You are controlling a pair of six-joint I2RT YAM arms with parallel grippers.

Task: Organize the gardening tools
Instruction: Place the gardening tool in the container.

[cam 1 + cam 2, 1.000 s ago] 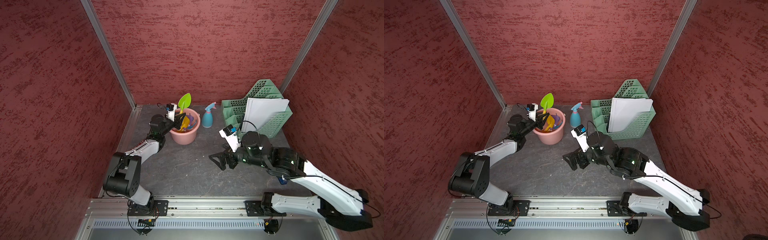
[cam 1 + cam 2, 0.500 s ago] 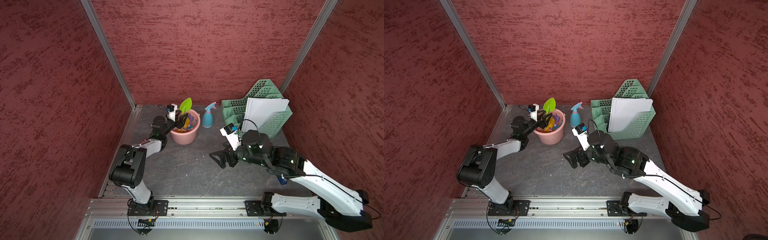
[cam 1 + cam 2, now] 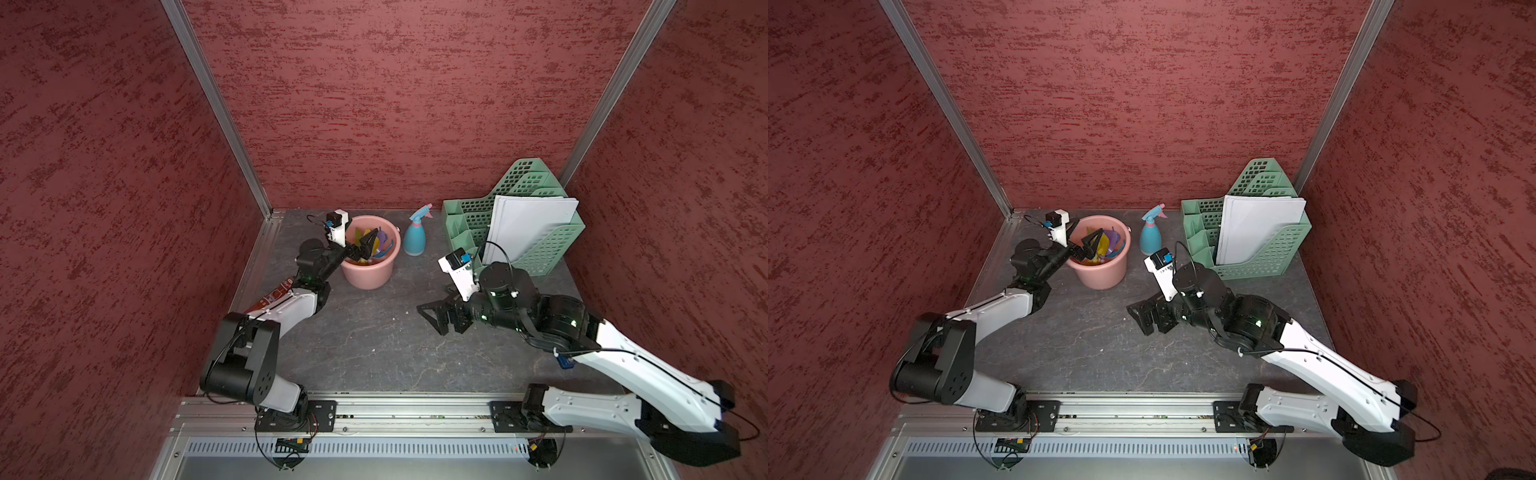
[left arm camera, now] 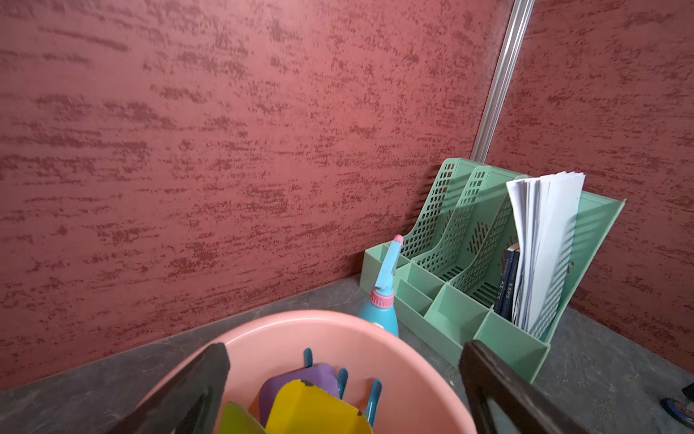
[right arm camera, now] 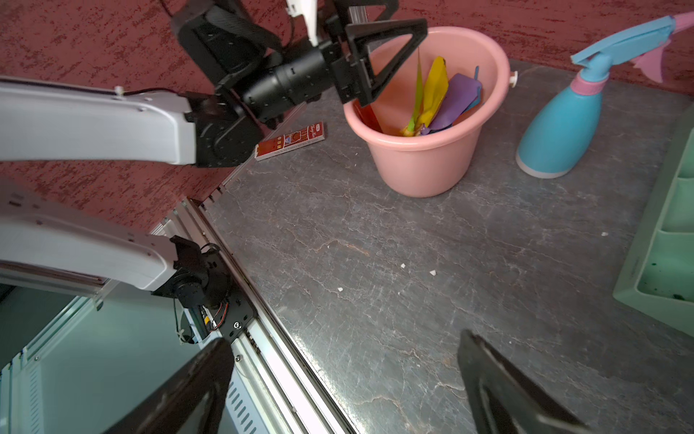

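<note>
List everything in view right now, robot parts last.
Bucket: one, pink, table's back left.
Green trowel: one, green, in bucket.
Yellow scoop: one, yellow, in bucket.
Purple scoop: one, purple, in bucket.
Fork: one, blue, in bucket.
Red scoop: one, red, in bucket, mostly hidden.
Spray bottle: one, light blue, pink trigger, between bucket and rack.
File rack: one, green, back right.
Papers: one stack, white, in rack.
Books: count unclear, dark, beside papers.
Packet: one, brown-red, flat under left arm.
Small item: one, blue, mostly hidden under right arm.
Left tool: one, black, open over bucket, empty.
Right tool: one, black, open above mid-table, empty.
</note>
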